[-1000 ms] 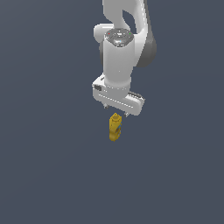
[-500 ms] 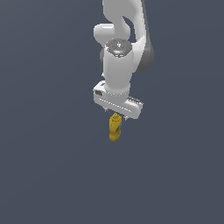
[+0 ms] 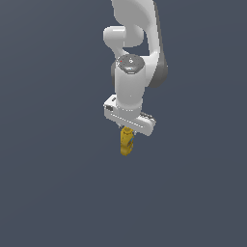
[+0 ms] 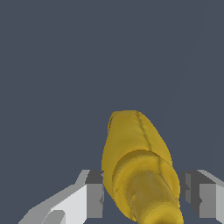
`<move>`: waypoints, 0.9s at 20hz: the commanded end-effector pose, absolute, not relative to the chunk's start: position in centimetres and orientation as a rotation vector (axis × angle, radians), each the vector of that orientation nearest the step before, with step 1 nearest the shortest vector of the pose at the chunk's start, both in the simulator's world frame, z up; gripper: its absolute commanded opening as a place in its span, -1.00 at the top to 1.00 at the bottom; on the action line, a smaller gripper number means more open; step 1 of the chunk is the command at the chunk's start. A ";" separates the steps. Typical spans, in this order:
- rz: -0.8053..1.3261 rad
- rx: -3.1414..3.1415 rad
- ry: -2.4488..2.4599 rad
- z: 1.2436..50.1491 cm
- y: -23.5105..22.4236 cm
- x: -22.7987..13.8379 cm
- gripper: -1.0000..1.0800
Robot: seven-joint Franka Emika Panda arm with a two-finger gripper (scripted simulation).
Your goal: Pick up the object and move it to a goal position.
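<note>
My arm (image 3: 140,53) comes down from the top of the exterior view, right of center, and my gripper (image 3: 128,129) sits just above the middle of that frame. The yellow bottle (image 3: 126,142) pokes out directly beneath the gripper's white crossbar, at about the center of the picture, with its upper end tucked up under the bar and its lower end pointing downward. All around it I see plain dark blue-gray background (image 3: 53,183); whether the bottle touches a surface or hangs free, I cannot tell.

From the wrist view, the bottle (image 4: 138,164) fills the lower middle of the frame, with its narrower ringed part nearest the camera and its broader rounded body stretching away. My fingers (image 4: 94,194) stand on either side of it. The one at lower left looks pressed against the yellow surface, while the one at lower right shows a thin gap, so I cannot say for sure that the grip is closed on it.
</note>
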State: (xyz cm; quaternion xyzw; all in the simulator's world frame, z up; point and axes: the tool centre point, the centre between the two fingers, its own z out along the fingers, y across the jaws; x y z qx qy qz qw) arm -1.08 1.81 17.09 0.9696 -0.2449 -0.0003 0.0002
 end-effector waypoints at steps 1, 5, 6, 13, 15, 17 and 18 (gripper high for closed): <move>0.000 3.046 -0.769 17.0 1.8 -1.0 1.00; 0.000 3.046 -0.769 17.0 1.8 -1.0 1.00; 0.000 3.046 -0.769 17.0 1.8 -1.0 1.00; 0.000 3.046 -0.769 17.5 1.5 -1.0 1.00; 0.000 3.046 -0.769 18.1 1.2 -0.9 1.00; 0.000 3.046 -0.769 18.9 0.7 -0.7 1.00; 0.000 3.046 -0.769 19.4 0.4 -0.7 1.00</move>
